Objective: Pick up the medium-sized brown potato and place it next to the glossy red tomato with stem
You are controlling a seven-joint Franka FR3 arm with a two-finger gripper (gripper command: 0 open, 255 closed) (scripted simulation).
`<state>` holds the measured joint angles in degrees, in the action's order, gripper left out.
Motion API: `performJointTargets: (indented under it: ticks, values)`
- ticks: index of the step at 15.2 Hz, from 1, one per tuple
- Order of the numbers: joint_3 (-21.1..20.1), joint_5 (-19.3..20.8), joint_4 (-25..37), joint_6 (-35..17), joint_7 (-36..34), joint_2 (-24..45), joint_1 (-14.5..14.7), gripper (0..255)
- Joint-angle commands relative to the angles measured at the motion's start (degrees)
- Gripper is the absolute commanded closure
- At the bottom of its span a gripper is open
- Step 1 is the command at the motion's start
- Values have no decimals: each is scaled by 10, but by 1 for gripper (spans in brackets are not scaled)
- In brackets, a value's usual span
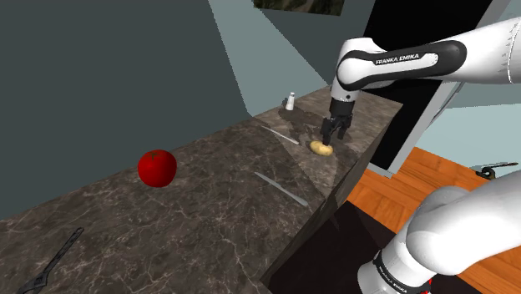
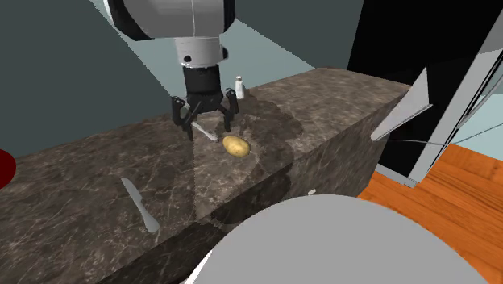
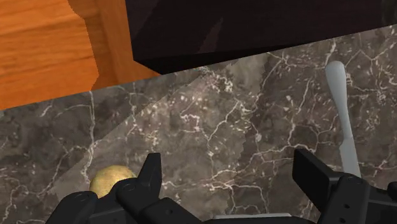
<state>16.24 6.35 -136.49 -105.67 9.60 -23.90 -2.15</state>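
Note:
A small tan-brown potato (image 1: 321, 149) (image 2: 235, 146) lies on the dark marble counter (image 1: 217, 209), close to its front edge. My black gripper (image 1: 336, 132) (image 2: 211, 127) hangs open just above the counter, right beside the potato and not touching it. In the wrist view the potato (image 3: 111, 180) sits outside one finger (image 3: 149, 175), so the gap of the gripper (image 3: 230, 175) holds only bare counter. The glossy red tomato (image 1: 156, 168) rests far along the counter toward the shoulder view's left, and its edge peeks in as the tomato (image 2: 4, 168).
A white salt shaker (image 1: 289, 102) (image 2: 239, 87) stands behind the gripper. One grey knife (image 1: 280, 190) (image 2: 139, 203) lies between potato and tomato; another knife (image 3: 340, 108) (image 2: 205, 131) lies by the gripper. A black tool (image 1: 50, 266) lies at the counter's far end. Orange wooden floor (image 1: 417, 179) lies beyond the edge.

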Motion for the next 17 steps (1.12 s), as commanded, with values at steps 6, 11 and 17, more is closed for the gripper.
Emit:
performJointTargets:
  ticks: [6,11,17]
  values:
    - [56,-28,68,-85,85,149,-5,0]
    - [81,-77,139,-124,153,264,-17,0]
    - [83,-106,153,-163,184,322,-27,0]
